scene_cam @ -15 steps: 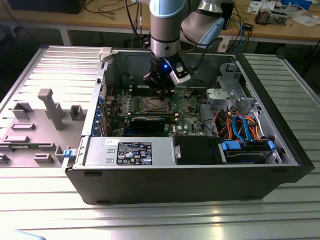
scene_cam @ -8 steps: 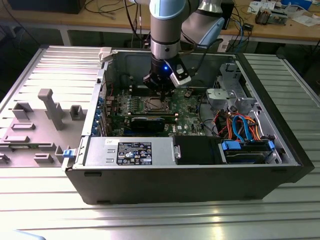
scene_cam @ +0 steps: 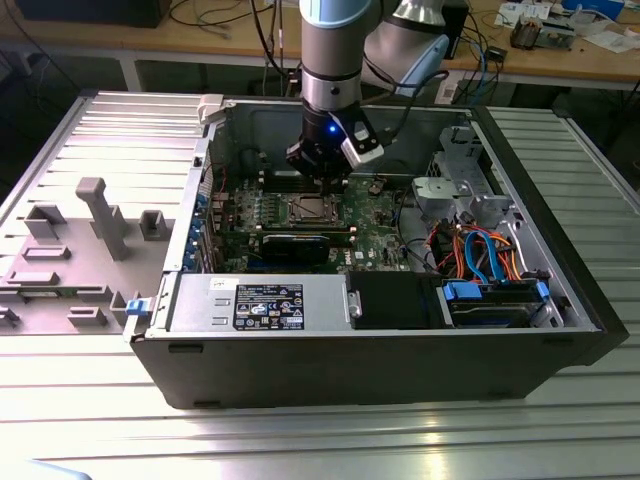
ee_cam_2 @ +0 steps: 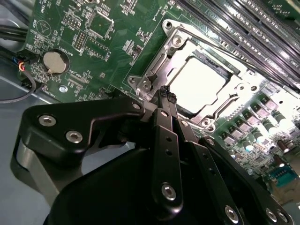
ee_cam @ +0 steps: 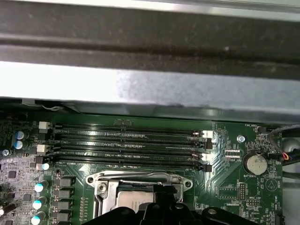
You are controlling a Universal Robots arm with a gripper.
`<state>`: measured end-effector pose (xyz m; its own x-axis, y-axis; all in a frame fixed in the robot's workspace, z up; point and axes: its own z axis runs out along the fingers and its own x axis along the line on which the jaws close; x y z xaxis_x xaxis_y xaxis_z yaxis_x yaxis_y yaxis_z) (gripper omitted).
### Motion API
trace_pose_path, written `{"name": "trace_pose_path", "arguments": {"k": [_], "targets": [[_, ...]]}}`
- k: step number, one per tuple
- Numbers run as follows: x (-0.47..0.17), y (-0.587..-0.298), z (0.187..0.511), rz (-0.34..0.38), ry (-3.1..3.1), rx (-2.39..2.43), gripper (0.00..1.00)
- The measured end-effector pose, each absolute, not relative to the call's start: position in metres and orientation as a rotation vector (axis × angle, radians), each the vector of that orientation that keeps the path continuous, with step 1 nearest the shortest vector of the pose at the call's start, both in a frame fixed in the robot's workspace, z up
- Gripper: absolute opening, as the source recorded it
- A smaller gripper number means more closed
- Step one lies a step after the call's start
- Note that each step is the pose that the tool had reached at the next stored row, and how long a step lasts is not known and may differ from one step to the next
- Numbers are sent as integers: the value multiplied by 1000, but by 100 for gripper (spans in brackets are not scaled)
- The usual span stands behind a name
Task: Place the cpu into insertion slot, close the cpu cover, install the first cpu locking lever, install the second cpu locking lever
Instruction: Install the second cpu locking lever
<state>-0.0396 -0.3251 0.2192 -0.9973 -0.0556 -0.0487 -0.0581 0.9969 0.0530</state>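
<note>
Black two-finger gripper has its fingertips pinched together, nothing visibly between them, tips hovering right at the edge of the thin silvery metal square frame cpu cover; whether they actually touch the frame can't be told. Cover lies flat down on the small square insertion slot set in the green circuit board, and through its square window shows the small flat square cpu with silvery metal face, seated in the slot, glaring bright in the second wrist view. In the first wrist view the gripper's black tip sits over the cover's frame edge, cpu partly showing below it. Just beside the socket run four long narrow black memory slots, parallel to the frame edge. Round silver coin battery sits on the board well apart from the socket, toward the board's corner; also seen in the first wrist view. In the exterior view the grey and blue robot arm comes down into the open black computer case, gripper above the socket near the board's middle. Silver power supply box with black label lies along the case's near wall, long black graphics card between it and the socket. Case rests on a ribbed aluminium bench; grey plastic fixture block at the bench's edge on the exterior view's left.
</note>
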Motion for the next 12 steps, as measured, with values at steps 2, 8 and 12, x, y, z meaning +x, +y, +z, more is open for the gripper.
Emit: {"name": "trace_pose_path", "arguments": {"k": [2,8,12], "targets": [[-40,-327,219,84,3092,-88,11],[-40,-334,219,84,3092,-88,11],[-40,-339,219,84,3092,-88,11]]}}
